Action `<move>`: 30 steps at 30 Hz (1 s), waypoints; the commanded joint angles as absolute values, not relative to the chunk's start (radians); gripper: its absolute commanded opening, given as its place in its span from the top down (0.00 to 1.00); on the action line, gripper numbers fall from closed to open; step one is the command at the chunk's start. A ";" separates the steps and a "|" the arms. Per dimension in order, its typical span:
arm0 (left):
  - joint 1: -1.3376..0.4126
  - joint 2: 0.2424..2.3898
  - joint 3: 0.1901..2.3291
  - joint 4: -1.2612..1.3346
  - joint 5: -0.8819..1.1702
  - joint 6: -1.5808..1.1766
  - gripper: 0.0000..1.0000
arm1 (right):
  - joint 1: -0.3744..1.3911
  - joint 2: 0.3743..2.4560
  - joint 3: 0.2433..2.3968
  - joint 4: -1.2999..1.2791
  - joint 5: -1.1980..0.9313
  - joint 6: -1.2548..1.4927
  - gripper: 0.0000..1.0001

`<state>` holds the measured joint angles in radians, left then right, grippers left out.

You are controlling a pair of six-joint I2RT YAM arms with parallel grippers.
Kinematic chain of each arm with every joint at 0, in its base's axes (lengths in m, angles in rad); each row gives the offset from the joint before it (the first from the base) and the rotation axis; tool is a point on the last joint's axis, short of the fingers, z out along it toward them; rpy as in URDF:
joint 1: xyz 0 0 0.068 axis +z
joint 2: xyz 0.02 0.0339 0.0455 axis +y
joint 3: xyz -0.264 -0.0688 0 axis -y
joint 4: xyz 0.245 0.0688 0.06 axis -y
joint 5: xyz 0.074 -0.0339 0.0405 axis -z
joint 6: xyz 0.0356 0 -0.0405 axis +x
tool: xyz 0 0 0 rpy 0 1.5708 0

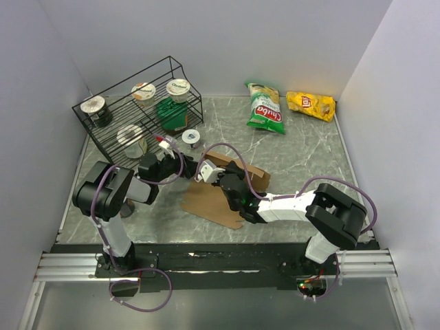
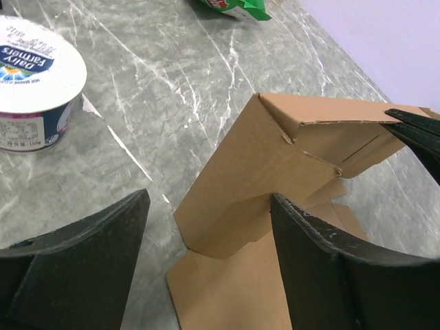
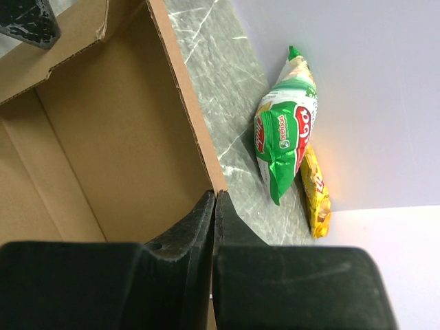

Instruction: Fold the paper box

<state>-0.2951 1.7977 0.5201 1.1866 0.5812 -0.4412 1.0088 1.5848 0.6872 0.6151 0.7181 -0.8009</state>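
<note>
Right gripper [image 3: 214, 201]: jaws pinched on the raised wall of the paper box [image 2: 261, 165]. Left gripper [image 2: 210, 216]: jaws wide, just beside that wall. Advice: close squarely at the crease, then press inward.

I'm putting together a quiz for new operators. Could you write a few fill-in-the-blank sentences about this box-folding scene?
1. The right gripper is ____ on a raised wall of the paper box.
2. The left gripper faces an upright flap of the box with its jaws ____.
3. The other chip bag, lying beside the green chip bag, is coloured ____.

Missing words: shut; open; yellow.
</note>
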 commanded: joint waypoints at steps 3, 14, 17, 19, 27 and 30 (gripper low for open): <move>-0.330 1.805 0.540 1.289 0.589 -0.390 0.25 | 1.009 1.598 0.680 0.497 0.673 -0.729 0.96; -0.339 1.832 0.555 1.321 0.581 -0.377 0.28 | 1.011 1.594 0.678 0.497 0.677 -0.729 0.96; -0.342 1.832 0.566 1.321 0.578 -0.371 0.31 | 1.009 1.592 0.678 0.495 0.675 -0.726 0.96; -0.347 1.830 0.577 1.313 0.574 -0.365 0.31 | 1.009 1.594 0.680 0.495 0.675 -0.724 0.96; -0.374 1.829 0.597 1.289 0.537 -0.336 0.36 | 1.009 1.594 0.680 0.492 0.673 -0.726 0.96; -0.391 1.822 0.598 1.278 0.505 -0.318 0.38 | 1.009 1.594 0.678 0.491 0.667 -0.721 0.96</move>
